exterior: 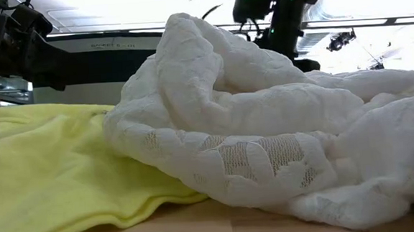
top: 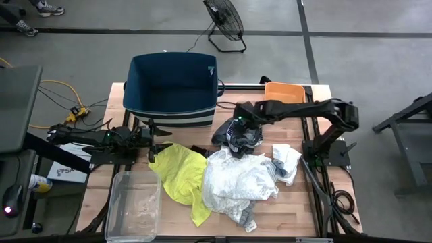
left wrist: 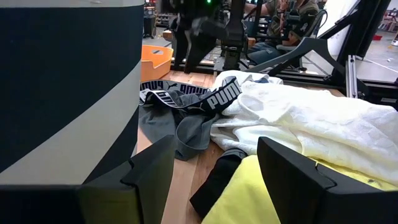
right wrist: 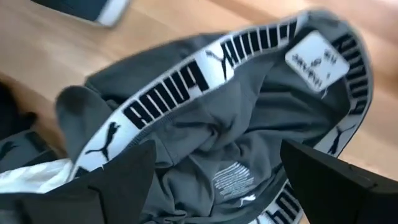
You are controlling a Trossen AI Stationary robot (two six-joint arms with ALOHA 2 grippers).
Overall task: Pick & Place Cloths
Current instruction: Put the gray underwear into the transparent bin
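Hovering wide open, the right gripper (right wrist: 214, 180) has the limp grey underwear with black-and-white lettered waistband (right wrist: 211, 118) directly beneath; pinch that thicker band.

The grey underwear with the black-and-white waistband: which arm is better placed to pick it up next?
Right. The right gripper hovers open directly above the grey underwear, fingers either side. The left gripper is open too, but sits by the yellow garment.

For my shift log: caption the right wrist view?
Open right gripper poised above grey underwear with black-and-white logo waistband on wooden table.
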